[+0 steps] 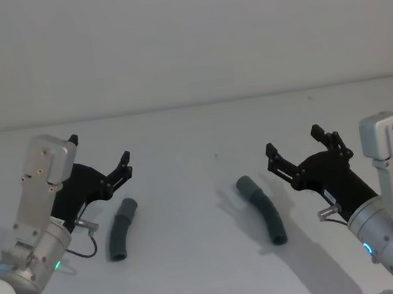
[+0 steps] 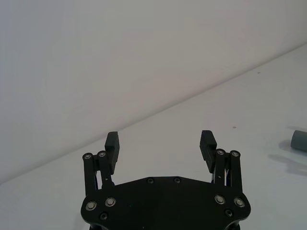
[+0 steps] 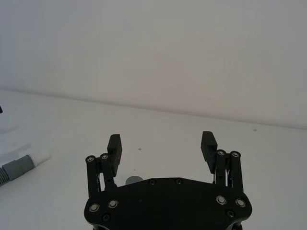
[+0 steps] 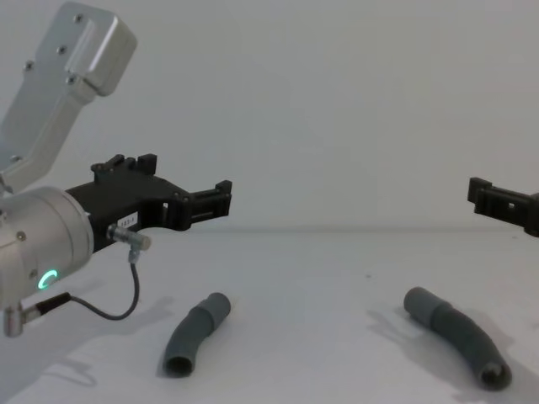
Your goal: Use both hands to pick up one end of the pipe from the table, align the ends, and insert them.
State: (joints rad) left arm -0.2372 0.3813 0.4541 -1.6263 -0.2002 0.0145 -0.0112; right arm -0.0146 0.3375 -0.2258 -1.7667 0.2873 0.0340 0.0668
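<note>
silver arm segments sit nearest, the left arm (image 1: 38,231) at the near left corner of the head view and the right arm (image 1: 392,223) at the near right. from each a black end effector reaches forward over the white tabletop (image 1: 199,283).

two dark grey ribbed pipe pieces lie flat on the tabletop, well apart, each gently curved. the left pipe piece (image 1: 122,228) has its open ribbed mouth towards the robot and its smooth grey cuff (image 1: 127,209) at the far end. the right pipe piece (image 1: 263,207) has its cuff (image 1: 246,184) at the far end, angled towards the middle of the tabletop.

the left end effector (image 1: 100,150) hangs in the air just left of and beyond the left piece's cuff, touching nothing; its fingers are spread wide with bare tabletop between them. the right end effector (image 1: 293,142) is raised to the right of the right piece, near its cuffed end, also spread wide and holding nothing. in the chest view both are clearly above the pipe pieces, not down at their level.

at the edge of the right wrist view lies a grey cuff with a white tip (image 3: 41,157); which piece it belongs to is not clear.

beyond, the tabletop runs to a plain pale wall (image 1: 183,41).
</note>
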